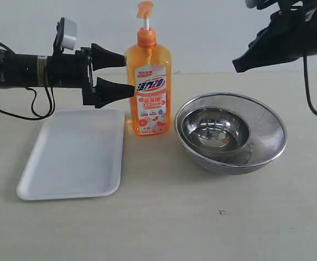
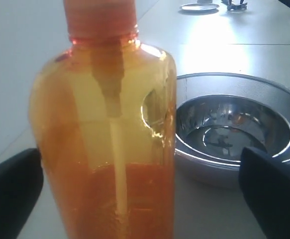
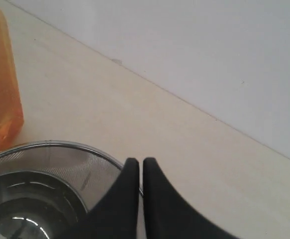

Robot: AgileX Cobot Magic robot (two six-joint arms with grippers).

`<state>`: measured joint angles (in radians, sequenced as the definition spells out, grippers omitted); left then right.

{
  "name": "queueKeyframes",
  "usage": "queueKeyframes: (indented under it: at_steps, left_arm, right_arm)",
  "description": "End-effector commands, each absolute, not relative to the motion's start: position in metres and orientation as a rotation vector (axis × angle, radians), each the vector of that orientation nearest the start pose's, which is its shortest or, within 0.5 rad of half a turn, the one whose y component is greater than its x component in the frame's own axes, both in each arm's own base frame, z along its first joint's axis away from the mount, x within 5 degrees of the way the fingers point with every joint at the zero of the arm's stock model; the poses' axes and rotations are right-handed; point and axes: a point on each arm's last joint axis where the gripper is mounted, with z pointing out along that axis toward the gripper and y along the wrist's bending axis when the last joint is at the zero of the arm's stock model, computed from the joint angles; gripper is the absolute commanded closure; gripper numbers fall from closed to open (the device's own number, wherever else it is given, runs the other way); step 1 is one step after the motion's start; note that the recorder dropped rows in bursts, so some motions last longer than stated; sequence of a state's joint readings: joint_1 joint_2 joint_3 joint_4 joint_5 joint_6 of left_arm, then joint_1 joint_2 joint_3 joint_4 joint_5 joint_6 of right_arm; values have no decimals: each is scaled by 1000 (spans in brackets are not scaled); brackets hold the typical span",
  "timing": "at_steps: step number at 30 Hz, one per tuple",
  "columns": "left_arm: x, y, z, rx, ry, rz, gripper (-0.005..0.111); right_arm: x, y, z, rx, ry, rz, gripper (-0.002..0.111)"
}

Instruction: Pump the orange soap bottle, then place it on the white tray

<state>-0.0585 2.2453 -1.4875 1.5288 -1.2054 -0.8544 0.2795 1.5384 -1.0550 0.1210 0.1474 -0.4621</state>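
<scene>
I read this step as steadying the orange soap bottle (image 1: 148, 89) so its pump head (image 1: 145, 10) can be pressed. The bottle stands upright on the bench (image 1: 201, 217) at about 12 o'clock from the middle of the exterior view. The white tray (image 1: 71, 155) lies just beside it at 8 o'clock, and the 2 nested steel bowls (image 1: 267, 136) sit close at 4 o'clock. The left jaws come in level from 9 o'clock and are spread wide on either side of the bottle's upper body. The wrist view shows 1 finger to each side of the bottle, with the far one clearly off the plastic, so nothing is gripped yet. To do this well, I would close slowly and squarely on the flat sides below the shoulder. I would squeeze only enough to stop the bottle tipping, since thin plastic will probably give. I would also keep the base flat on the bench. The right jaws are pressed almost together and hold nothing, and they hang high above the bowls' rim at 2 o'clock from the bottle. I would bring them straight down onto the pump head, not at a slant, so the bottle does not lean towards the bowls.
</scene>
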Motion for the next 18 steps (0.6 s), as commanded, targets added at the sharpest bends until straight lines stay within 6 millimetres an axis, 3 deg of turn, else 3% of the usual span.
queueKeyframes:
  at_steps: [1,18]
  left_arm:
    - [442,-125,151,1175,1453,-936,-2]
    - [453,-132,145,1099,1466,-943,-2]
  right_arm:
    - [336,102,285,-665,1982,-20,108]
    - [338,108,292,-660,1897,-27,108]
